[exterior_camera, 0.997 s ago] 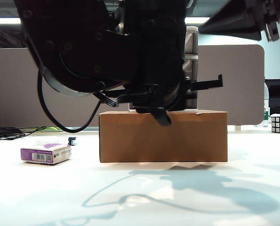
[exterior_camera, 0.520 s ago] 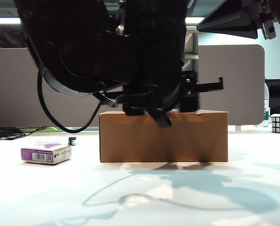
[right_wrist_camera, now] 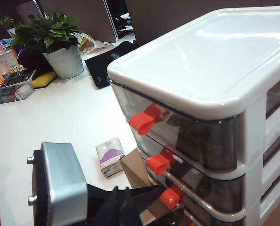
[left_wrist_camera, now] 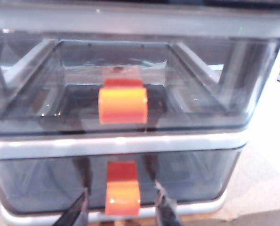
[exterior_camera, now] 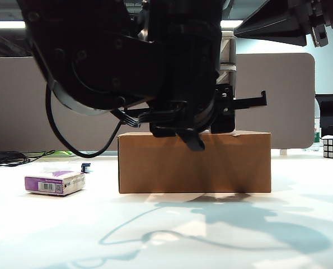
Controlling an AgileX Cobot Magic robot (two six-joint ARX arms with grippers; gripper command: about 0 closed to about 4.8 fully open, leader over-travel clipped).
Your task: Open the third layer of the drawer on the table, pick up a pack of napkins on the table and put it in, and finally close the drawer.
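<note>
I see the drawer (right_wrist_camera: 210, 103), a pale grey three-tier unit with smoky translucent trays, standing upright on a brown cardboard box (exterior_camera: 194, 162) on the white surface (exterior_camera: 166, 230). Each tray carries a small red-orange handle. The third layer (left_wrist_camera: 116, 186), the lowest tray, sits flush in its frame, and its handle (left_wrist_camera: 123, 195) lies between the two fingers (left_wrist_camera: 74, 213) of my left hand (left_wrist_camera: 118, 212), which stand apart on either side without gripping it. The pack of napkins (exterior_camera: 54, 182), purple and white with a barcode label facing me, lies flat on the surface, well left of the box.
</note>
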